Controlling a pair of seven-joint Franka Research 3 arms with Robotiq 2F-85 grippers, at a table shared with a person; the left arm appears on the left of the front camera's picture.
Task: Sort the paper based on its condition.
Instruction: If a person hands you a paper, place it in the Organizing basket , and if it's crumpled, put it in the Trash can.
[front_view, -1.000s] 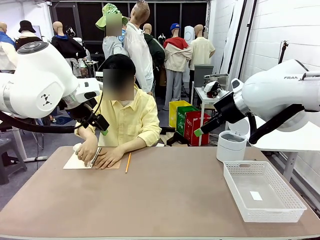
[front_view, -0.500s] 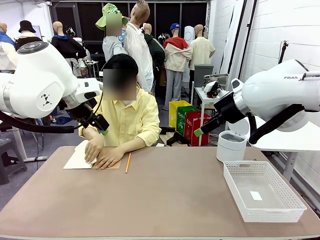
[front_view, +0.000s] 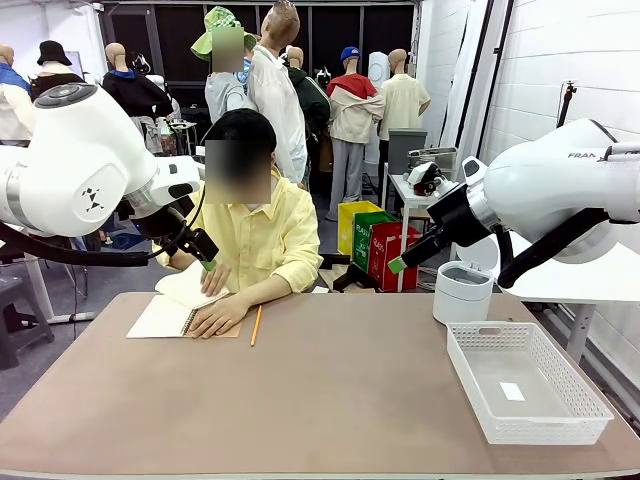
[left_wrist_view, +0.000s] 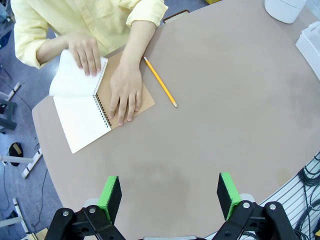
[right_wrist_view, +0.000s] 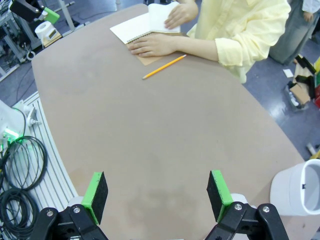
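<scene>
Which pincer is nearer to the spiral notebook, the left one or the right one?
Left. The left pincer hangs raised near the notebook; the right pincer hangs raised at the opposite side, toward the white bin.

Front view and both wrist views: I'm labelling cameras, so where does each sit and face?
Front view: fixed between the arms, looking across the table at the person; the left arm and right arm show at the sides.
Left wrist view: high over the table, looking down; the open left pincer shows at the bottom.
Right wrist view: likewise above, facing the person; the open right pincer shows at the bottom.
Shared: all three show the notebook and pencil.
</scene>
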